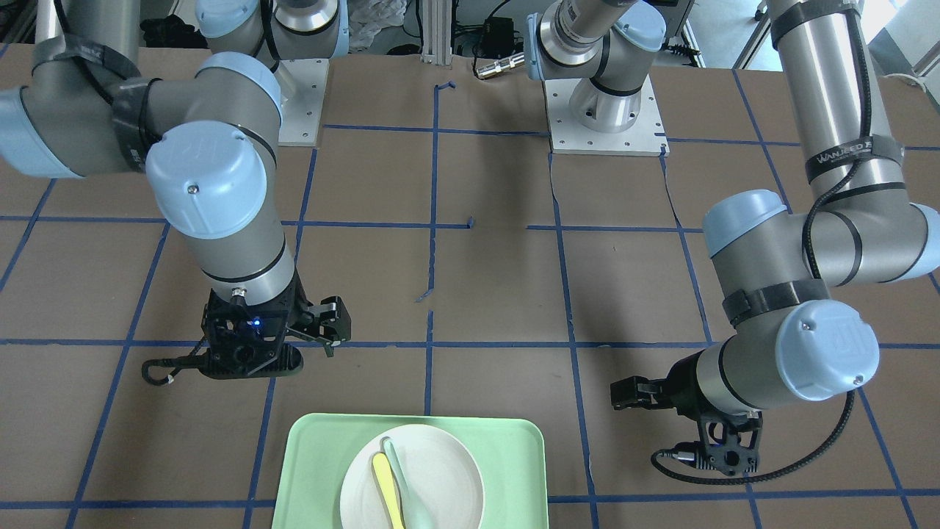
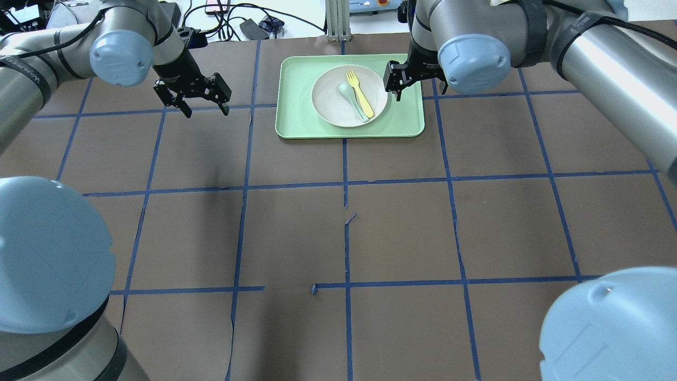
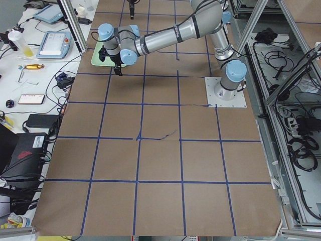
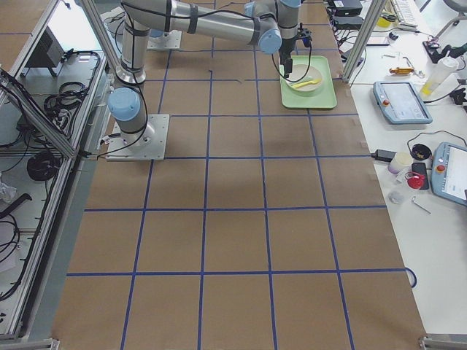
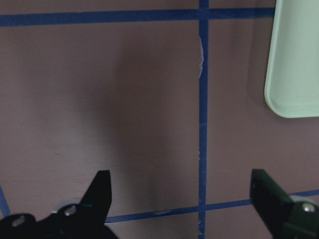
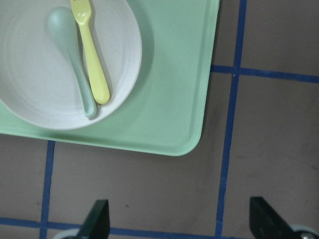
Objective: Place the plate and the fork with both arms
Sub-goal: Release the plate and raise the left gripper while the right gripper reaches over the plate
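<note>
plate point(image 1: 448, 470) cropped by front view's lower edge, fork point(image 1: 387, 488) likewise

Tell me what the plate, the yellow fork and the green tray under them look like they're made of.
The plate is likely plastic or melamine: off-white, matte and faintly speckled, with no sharp glare. The fork looks like moulded plastic: an even bright yellow, smooth, with rounded edges. The tray is probably plastic too: mint green, with a satin finish, a soft dull sheen and rounded corners.
</note>
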`<state>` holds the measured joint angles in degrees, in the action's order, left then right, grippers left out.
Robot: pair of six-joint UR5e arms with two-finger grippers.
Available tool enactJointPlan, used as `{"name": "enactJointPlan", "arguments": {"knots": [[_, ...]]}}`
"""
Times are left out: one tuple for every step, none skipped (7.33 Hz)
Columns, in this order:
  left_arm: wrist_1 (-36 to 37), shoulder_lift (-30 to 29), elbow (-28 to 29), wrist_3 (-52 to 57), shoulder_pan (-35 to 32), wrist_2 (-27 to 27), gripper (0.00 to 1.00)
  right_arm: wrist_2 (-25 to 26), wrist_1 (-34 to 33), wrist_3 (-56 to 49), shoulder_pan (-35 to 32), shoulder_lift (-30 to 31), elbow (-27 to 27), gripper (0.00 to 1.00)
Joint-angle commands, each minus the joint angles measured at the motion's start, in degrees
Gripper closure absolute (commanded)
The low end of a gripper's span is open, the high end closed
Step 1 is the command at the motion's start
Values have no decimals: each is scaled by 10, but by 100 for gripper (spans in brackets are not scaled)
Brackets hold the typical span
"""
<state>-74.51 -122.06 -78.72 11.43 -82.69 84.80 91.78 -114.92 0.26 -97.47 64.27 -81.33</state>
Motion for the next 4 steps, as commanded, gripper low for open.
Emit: {"name": "enactJointPlan", "arguments": {"knots": [[44,9,-42,2,2,3,0,-2,-11,-25,-4,-70,75,15],[107,14,-73,3,2,4,0,-10,-12,-24,-18,-91,86,45],[132,17,-88,4,5,4,0,-28,-17,-26,-21,-106,90,45],[133,21,-87,4,16,4,0,-49,-21,-27,-23,-120,106,40]]}}
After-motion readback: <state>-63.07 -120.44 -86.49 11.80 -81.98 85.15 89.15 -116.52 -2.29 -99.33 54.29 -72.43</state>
